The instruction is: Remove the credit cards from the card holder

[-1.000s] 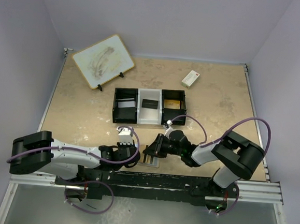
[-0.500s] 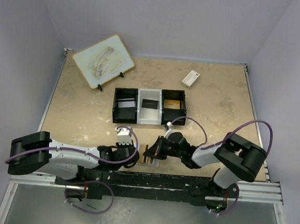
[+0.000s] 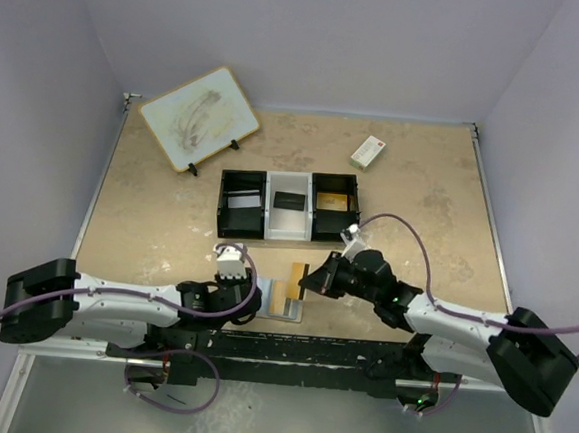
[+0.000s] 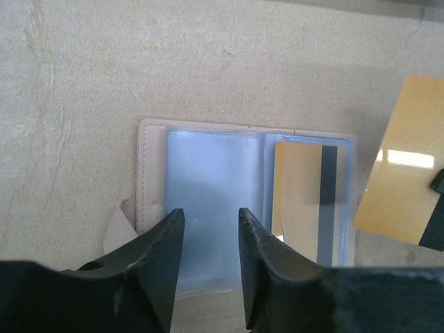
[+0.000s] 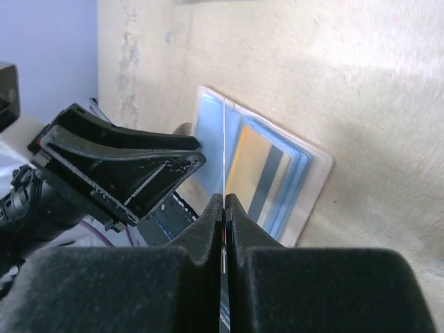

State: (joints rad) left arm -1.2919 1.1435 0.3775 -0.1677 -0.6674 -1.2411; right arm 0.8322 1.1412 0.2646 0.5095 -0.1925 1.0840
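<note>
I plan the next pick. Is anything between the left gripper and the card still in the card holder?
Nothing visible. The left gripper hangs open over the empty page of the card holder; the striped card lies on the other page. The right gripper holds the gold card aside.

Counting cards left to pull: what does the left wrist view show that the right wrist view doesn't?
Left wrist only: the flat gold face of the held card. Right wrist only: the right pincer shut on that card, edge-on. Both: the open card holder with one striped card in its pocket, and the left pincer, open, at its other half.
</note>
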